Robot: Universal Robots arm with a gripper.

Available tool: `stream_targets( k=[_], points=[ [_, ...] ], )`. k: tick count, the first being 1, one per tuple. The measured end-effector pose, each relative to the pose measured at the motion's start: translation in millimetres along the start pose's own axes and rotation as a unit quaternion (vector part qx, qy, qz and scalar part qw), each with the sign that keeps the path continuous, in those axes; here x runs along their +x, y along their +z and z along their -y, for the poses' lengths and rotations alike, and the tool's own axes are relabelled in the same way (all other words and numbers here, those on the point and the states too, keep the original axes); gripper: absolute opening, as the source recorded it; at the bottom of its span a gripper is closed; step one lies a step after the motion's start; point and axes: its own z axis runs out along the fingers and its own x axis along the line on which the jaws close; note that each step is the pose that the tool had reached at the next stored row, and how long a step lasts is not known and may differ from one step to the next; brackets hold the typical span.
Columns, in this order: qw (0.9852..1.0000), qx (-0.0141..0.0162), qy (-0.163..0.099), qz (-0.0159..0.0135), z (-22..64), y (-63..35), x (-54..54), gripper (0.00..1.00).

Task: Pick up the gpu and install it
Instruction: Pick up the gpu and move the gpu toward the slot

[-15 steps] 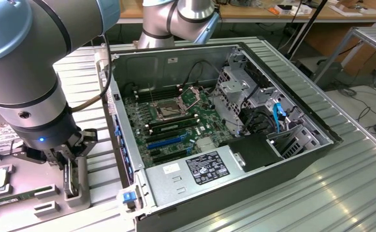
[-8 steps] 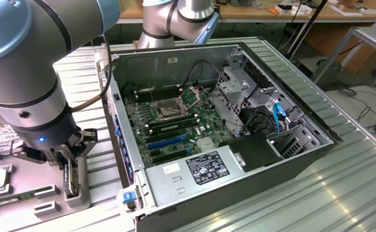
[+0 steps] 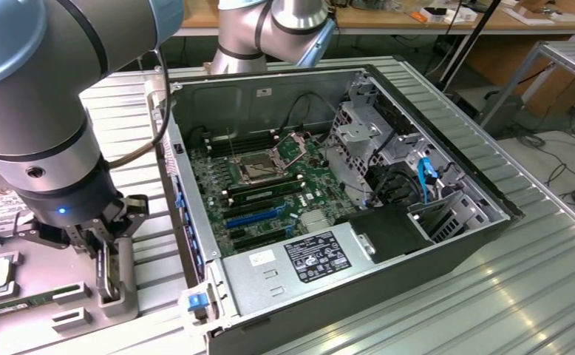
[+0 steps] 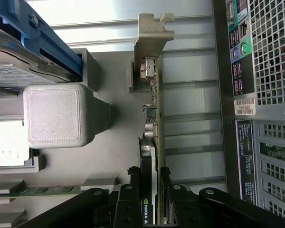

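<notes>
The gpu (image 4: 155,118) stands on edge in a grey holder (image 4: 109,156), outside the computer case. I see it edge-on in the wrist view, a thin green card with a black cooler and a silver bracket (image 4: 152,33) at its far end. My gripper (image 4: 148,183) straddles the card near the cooler end, one black finger pressed on each side, shut on it. In the exterior view the gripper (image 3: 105,248) hangs straight down over the gpu (image 3: 111,277), at the exterior view's left of the open case (image 3: 181,185).
The case lies open with the motherboard (image 3: 258,177), blue slots (image 3: 253,217) and power supply (image 3: 307,255) exposed. Its perforated rear panel (image 4: 266,95) runs close beside the gpu. A hard drive in a blue frame (image 4: 19,61), a grey block (image 4: 54,116) and a RAM stick (image 3: 21,302) sit on the parts tray.
</notes>
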Motion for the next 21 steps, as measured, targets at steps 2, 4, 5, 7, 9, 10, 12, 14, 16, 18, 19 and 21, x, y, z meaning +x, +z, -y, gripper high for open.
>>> stream_targets(
  k=[2, 4, 5, 7, 9, 10, 12, 14, 16, 18, 19, 21],
  points=[
    [1.0, 0.0, 0.0, 0.0, -0.1, -1.1, 0.0, 0.27],
    [1.0, 0.0, 0.0, 0.0, -0.2, -3.1, -0.1, 0.27],
    [1.0, 0.0, 0.0, 0.0, -0.2, -3.8, -0.1, 0.27],
    [1.0, 0.0, 0.0, 0.0, -0.3, -5.0, -0.1, 0.27],
    [1.0, 0.0, 0.0, 0.0, -0.3, -6.2, -0.2, 0.27],
    [1.0, 0.0, 0.0, 0.0, -0.3, -6.8, -0.2, 0.27],
    [1.0, 0.0, 0.0, 0.0, -0.4, -8.3, -0.2, 0.27],
    [1.0, 0.0, 0.0, 0.0, -0.5, -10.4, -0.3, 0.27],
    [1.0, 0.0, 0.0, 0.0, -0.6, -12.5, -0.3, 0.27],
    [1.0, 0.0, 0.0, 0.0, -0.7, -14.0, -0.4, 0.27],
    [1.0, 0.0, 0.0, 0.0, -0.7, -14.5, -0.4, 0.27],
    [1.0, 0.0, 0.001, 0.0, -0.8, -15.6, -0.4, 0.27]
  ],
)
